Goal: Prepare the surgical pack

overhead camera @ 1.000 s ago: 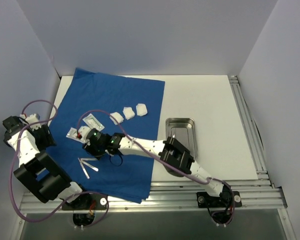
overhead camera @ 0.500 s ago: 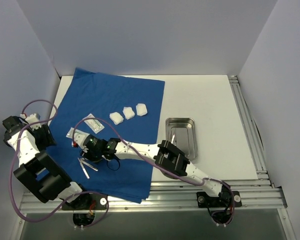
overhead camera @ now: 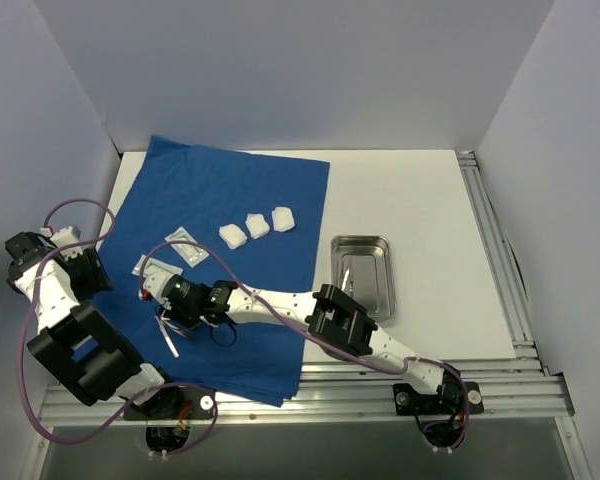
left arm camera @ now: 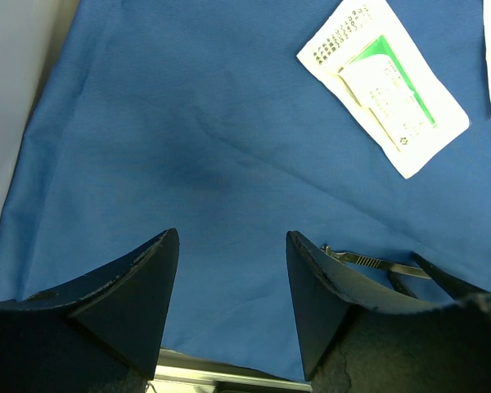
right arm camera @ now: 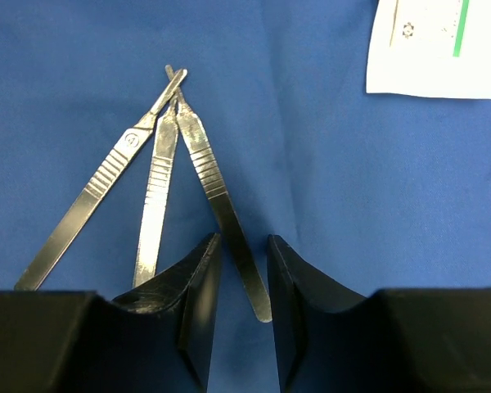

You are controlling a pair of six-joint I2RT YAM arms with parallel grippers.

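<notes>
The royal-blue cloth point(overhead camera: 240, 195) lies spread on the left of the table. On it are three white gauze pads point(overhead camera: 256, 226), two flat packets point(overhead camera: 188, 246) and three thin metal handles point(right arm camera: 157, 196) fanned out from one tip. My right gripper point(right arm camera: 243, 239) hangs low over them, open only narrowly. Its fingers stand on either side of the rightmost handle point(right arm camera: 217, 188), with a gap on each side. In the top view this gripper point(overhead camera: 165, 305) is near the cloth's left front. My left gripper point(left arm camera: 229, 237) is open over bare cloth point(left arm camera: 188, 123). The steel tray point(overhead camera: 363, 270) sits on bare table right of the cloth.
White walls close in the table at the back and on both sides. Metal rails point(overhead camera: 380, 380) run along the near edge and the right side point(overhead camera: 495, 250). The left arm point(overhead camera: 55, 290) stands at the cloth's left edge. A packet point(left arm camera: 382, 97) lies ahead of the left gripper.
My right arm has reached a little nearer and lower over the metal handles, and its jaws have narrowed. The left arm has not moved.
</notes>
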